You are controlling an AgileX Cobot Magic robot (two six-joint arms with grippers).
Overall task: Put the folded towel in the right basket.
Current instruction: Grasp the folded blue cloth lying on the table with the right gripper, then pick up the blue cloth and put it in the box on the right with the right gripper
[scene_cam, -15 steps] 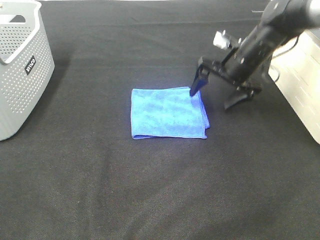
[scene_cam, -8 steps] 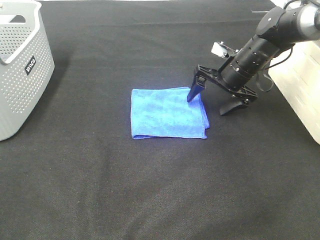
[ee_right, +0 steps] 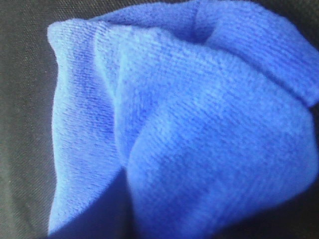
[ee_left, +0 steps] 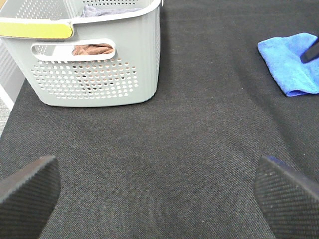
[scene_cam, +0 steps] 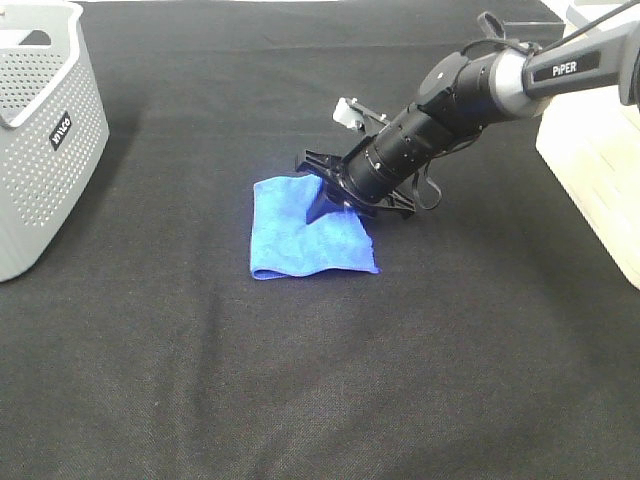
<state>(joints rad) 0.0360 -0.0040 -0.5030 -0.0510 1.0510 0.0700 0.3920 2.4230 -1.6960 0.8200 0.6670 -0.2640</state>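
Observation:
The blue towel (scene_cam: 300, 225) lies bunched on the black table near the middle; its right side is rucked up. It also shows in the left wrist view (ee_left: 294, 67) and fills the right wrist view (ee_right: 189, 134). My right gripper (scene_cam: 357, 213) reaches across low onto the towel's right edge; one dark finger (scene_cam: 318, 203) presses on the cloth and the jaws are closing. The white right basket (scene_cam: 595, 170) stands at the right edge. My left gripper (ee_left: 159, 196) is open and empty over bare table, far from the towel.
A grey perforated basket (scene_cam: 45, 130) stands at the far left, holding brownish cloth in the left wrist view (ee_left: 94, 50). The black cloth table (scene_cam: 300, 380) stretches in front of the towel.
My right arm swung left and lower, pushing into the towel. The towel slid left and bunched up from its flat square shape.

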